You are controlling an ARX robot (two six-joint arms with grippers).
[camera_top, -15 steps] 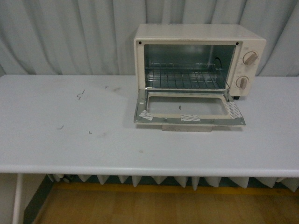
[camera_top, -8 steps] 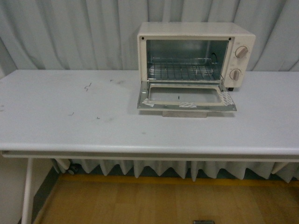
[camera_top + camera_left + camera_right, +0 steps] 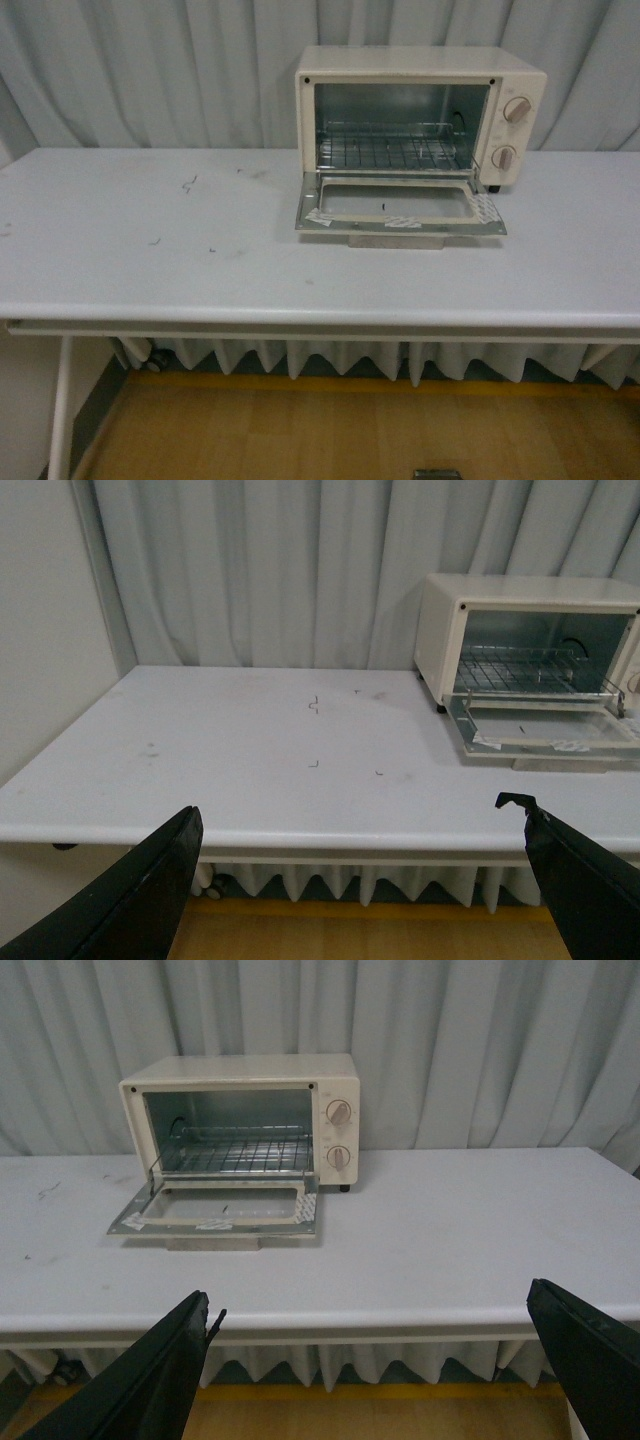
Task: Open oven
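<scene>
The cream-white oven (image 3: 420, 70) stands at the back of the white table (image 3: 200, 260), right of centre. Its glass door (image 3: 398, 210) lies folded down flat on the table, with the beige handle (image 3: 396, 243) at the front edge. The wire rack (image 3: 390, 152) shows inside, and two knobs (image 3: 517, 110) sit on its right panel. The oven also shows in the left wrist view (image 3: 440, 620) and the right wrist view (image 3: 240, 1068). Neither arm shows in the front view. My left gripper (image 3: 360, 880) and right gripper (image 3: 370, 1365) hang open, off the table's front edge, well back from the oven.
Grey curtains (image 3: 150, 70) hang behind the table. Small dark marks (image 3: 187, 184) dot the table's left half. The curtains' bottom edge shows under the table above a wooden floor (image 3: 300, 430). A table leg (image 3: 60, 400) stands at the left.
The front view has pulled back from the table over the last second, so more of the floor and front edge shows. The oven door has stayed folded down.
</scene>
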